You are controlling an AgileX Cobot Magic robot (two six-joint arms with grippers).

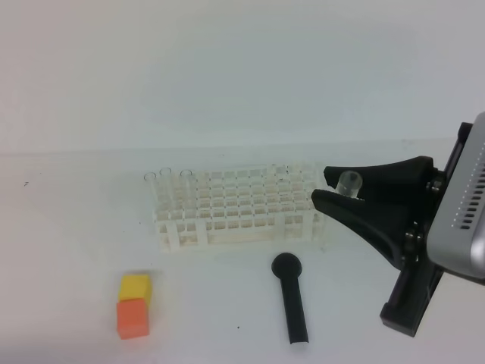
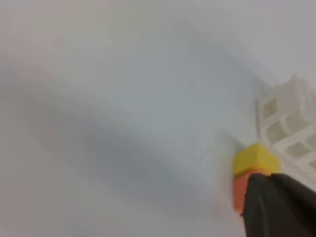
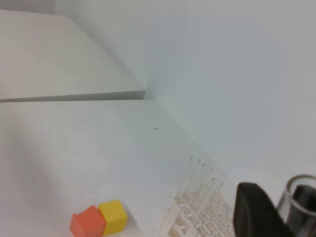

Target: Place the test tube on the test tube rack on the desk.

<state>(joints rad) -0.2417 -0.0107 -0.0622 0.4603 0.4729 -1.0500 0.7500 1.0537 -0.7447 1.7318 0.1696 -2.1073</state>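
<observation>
Your right gripper point(image 1: 342, 196), the black two-fingered one, is closed on the slender clear glass test tube point(image 1: 349, 182): the jaws pinch it below its round open rim, which stands up between the fingers. It hangs off the right end of the white plastic grid test tube rack point(image 1: 239, 205), close beside it, and the lower part of the tube is hidden behind the fingers, so you cannot see how true it hangs.

Judge the tilt first. Bring the tube upright, carry it over a free square hole near the right end, and lower it straight down so its bottom passes through both tiers. Three other clear tubes point(image 1: 167, 184) already stand at the rack's far left end; stay away from them. Release only when the tube is well seated.

The rack sits on the plain white desk point(image 1: 76, 250), and may slide if you push it sideways.

Your left gripper is not visible in the high view, and is closed and empty as far as can be told.
</observation>
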